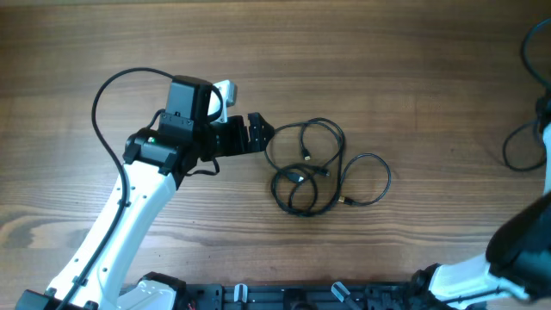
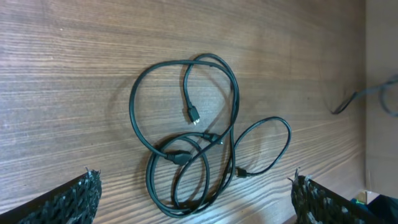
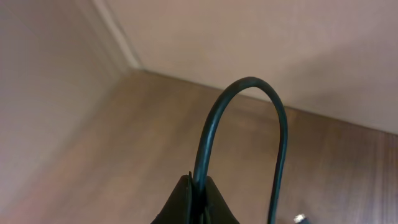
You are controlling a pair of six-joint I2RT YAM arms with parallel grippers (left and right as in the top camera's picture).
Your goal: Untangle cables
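A tangle of thin black cables (image 1: 312, 165) lies in loose overlapping loops on the wooden table, with small plug ends inside the loops. My left gripper (image 1: 264, 133) hovers at the tangle's left edge, open. In the left wrist view the cables (image 2: 186, 140) lie just ahead of my left gripper (image 2: 196, 182), and both fingertips (image 2: 84, 193) stand wide apart with nothing between them. In the right wrist view my right gripper (image 3: 199, 188) is shut on a dark cable (image 3: 249, 81) that arcs up and back down. A metallic plug end (image 3: 300, 218) shows beside it.
More black cord (image 1: 519, 146) loops at the table's right edge, where the right arm (image 1: 516, 245) reaches up from the bottom right corner. The left arm (image 1: 129, 224) crosses the lower left. A wall meets the table behind the right gripper.
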